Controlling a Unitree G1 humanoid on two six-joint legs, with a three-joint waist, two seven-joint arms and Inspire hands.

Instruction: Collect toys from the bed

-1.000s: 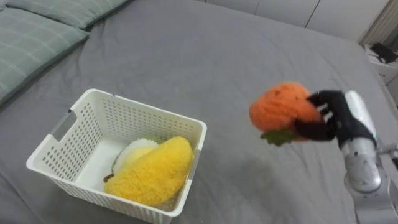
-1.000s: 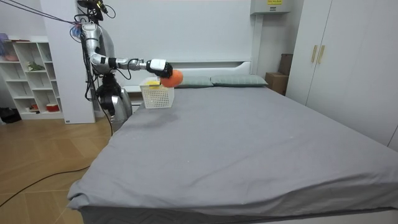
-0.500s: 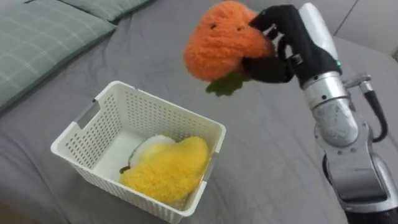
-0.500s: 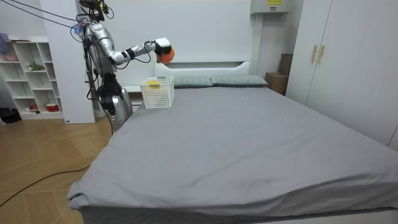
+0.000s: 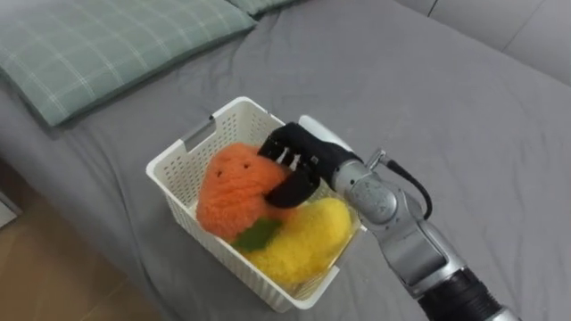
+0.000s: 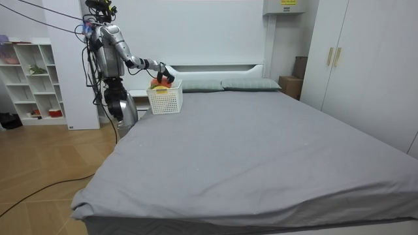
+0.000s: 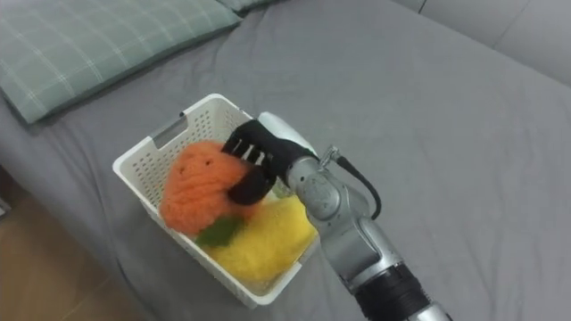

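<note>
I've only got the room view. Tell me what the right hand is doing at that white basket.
Observer: The right hand has its fingers curled round an orange plush toy, which it holds down inside the basket.
Operator: Say what's under the toy.
Observer: A yellow plush toy lies in the basket, and the orange one rests against it.
Operator: Describe the orange one so I can log it.
Observer: It is round and fuzzy, with a green leaf at its lower edge, next to the yellow toy.
</note>
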